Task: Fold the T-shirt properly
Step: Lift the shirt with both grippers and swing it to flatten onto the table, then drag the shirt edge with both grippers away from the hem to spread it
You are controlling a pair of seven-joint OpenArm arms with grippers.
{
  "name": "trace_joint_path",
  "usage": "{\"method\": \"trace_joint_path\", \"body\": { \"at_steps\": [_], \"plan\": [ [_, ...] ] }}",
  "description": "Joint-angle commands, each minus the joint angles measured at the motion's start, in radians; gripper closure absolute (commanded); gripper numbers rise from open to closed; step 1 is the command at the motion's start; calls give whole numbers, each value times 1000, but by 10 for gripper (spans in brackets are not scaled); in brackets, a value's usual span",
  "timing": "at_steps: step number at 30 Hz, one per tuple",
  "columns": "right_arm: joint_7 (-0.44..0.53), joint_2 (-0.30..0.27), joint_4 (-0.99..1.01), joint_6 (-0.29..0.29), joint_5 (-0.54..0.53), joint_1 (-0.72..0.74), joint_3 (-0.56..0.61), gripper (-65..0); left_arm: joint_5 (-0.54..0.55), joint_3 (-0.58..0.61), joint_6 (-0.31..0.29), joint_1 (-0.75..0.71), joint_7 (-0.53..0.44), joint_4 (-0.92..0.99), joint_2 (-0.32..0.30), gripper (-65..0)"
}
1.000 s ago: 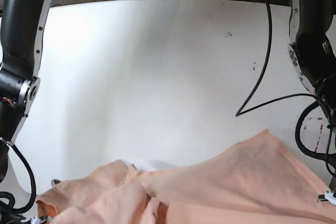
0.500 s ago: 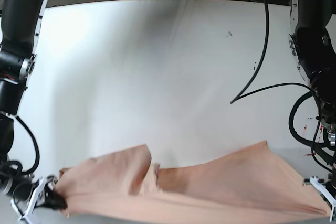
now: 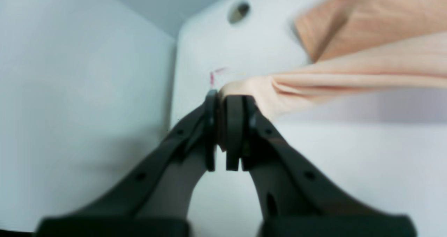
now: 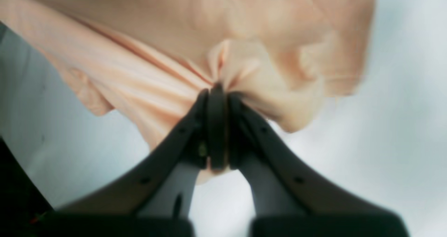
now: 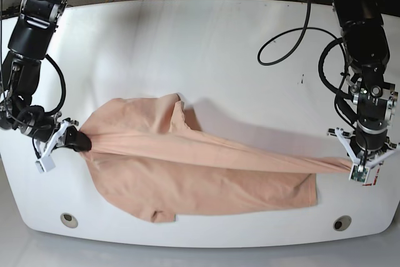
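Stretching across the near half of the white oval worktop (image 5: 187, 48) is one plain peach short-sleeved T-shirt of thin soft fabric (image 5: 187, 167), the only cloth in view, pulled taut between two black arms; the right gripper (image 5: 80, 142) sits near the worktop's left edge in the base view with its jaws pressed together on a bunched fold of the shirt, which the right wrist view shows gathered and puckered at the fingertips (image 4: 216, 90); the left gripper (image 5: 354, 166) sits near the opposite edge, its jaws pinching a narrow drawn-out end of the T-shirt, seen from the left wrist as a rolled edge of cloth caught between the pads (image 3: 234, 111); a tight ridge of fabric runs between the two grips, and below it the rest of the shirt lies flat on the surface, one sleeve (image 5: 161, 215) reaching toward the near edge; two round holes (image 5: 69, 219) (image 5: 341, 222) sit in the worktop close to the near corners; the whole far half of the worktop is bare white surface; two black cables (image 5: 294, 32) loop above the far right part.
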State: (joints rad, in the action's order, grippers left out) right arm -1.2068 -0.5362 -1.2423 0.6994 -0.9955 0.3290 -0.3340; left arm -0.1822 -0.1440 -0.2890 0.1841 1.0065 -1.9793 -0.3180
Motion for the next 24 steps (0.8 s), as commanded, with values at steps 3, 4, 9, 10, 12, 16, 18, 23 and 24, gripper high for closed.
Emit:
{"method": "trace_joint_path", "body": {
  "at_steps": [3, 4, 9, 10, 12, 16, 18, 23, 24],
  "plan": [
    [28, -9, -15, -1, -6, -75, -40, 0, -24, -26, 9, -139, -111, -13, -3, 0],
    [28, -5, -15, -1, -4, -95, -49, 0, -24, -26, 9, -156, -114, -12, -3, 0],
    [28, 23, -15, -1, -6, -196, -109, 0, -23, -56, 9, -268, -130, -12, -2, 0],
    [28, 29, -15, -1, -6, -209, -115, 0, -23, -70, 9, -288, -145, -12, -2, 0],
    [28, 37, -15, -1, -9, -239, -135, 0, -23, -90, 9, -332, -186, -7, -2, 0],
    [25, 57, -18, -1, -12, -296, -178, 0, -23, -99, 9, -397, -226, 1, -2, 0],
    [17, 64, -38, -1, -29, -327, -198, -22, -23, -99, 9, -418, -226, 4, -2, 0],
    [-3, 89, -93, -1, -139, -400, -258, -342, -23, -99, 9, -452, -228, 4, -2, 0],
    [-8, 90, -107, -1, -165, -416, -274, -396, -23, -99, 9, -456, -228, 4, -2, 0]
  ]
}}
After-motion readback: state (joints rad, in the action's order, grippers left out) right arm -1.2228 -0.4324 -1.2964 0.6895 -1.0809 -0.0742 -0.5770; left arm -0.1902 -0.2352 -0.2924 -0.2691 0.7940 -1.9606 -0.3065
